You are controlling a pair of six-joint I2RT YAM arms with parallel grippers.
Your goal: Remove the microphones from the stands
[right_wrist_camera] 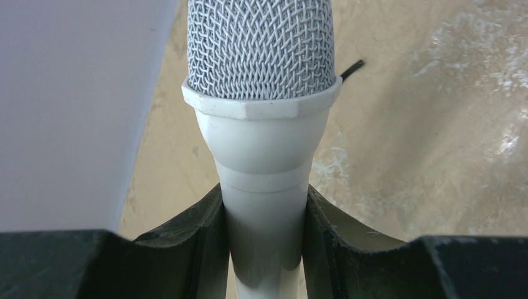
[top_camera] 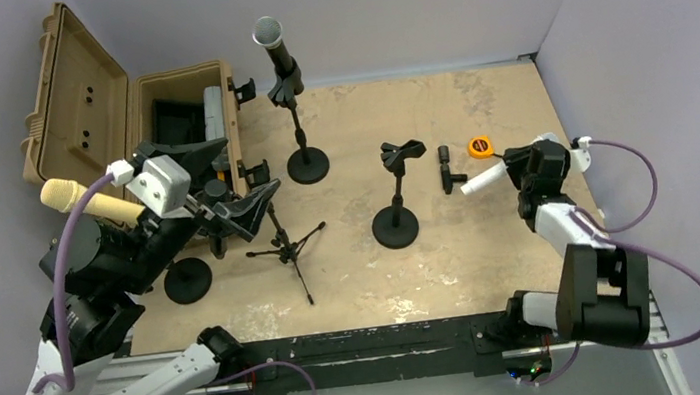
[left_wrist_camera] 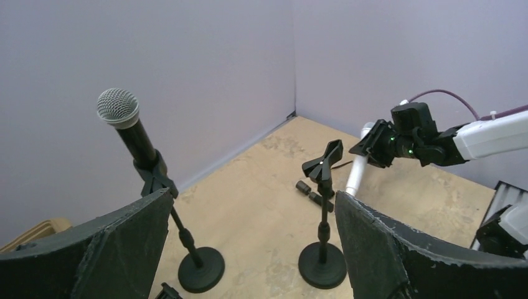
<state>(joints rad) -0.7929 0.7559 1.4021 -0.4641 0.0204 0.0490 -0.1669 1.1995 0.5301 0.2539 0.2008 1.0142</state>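
Note:
My right gripper (top_camera: 522, 170) is shut on a white microphone (top_camera: 483, 179) with a grey mesh head and holds it in the air right of an empty black stand (top_camera: 395, 214). In the right wrist view the white microphone (right_wrist_camera: 261, 131) sits tight between the pads, with the gripper (right_wrist_camera: 264, 243) closed around its body. A black microphone (top_camera: 276, 50) stands clipped in a round-base stand (top_camera: 307, 164) at the back. A tan microphone (top_camera: 82, 200) sits on a stand (top_camera: 187, 280) at the left. My left gripper (top_camera: 222, 185) is open and empty, raised beside it.
An open tan case (top_camera: 119, 115) stands at the back left. A small black tripod (top_camera: 284, 248) stands left of centre. An orange round object (top_camera: 481, 147) and a small black part (top_camera: 446, 169) lie near the right gripper. Purple walls close in at the back and both sides.

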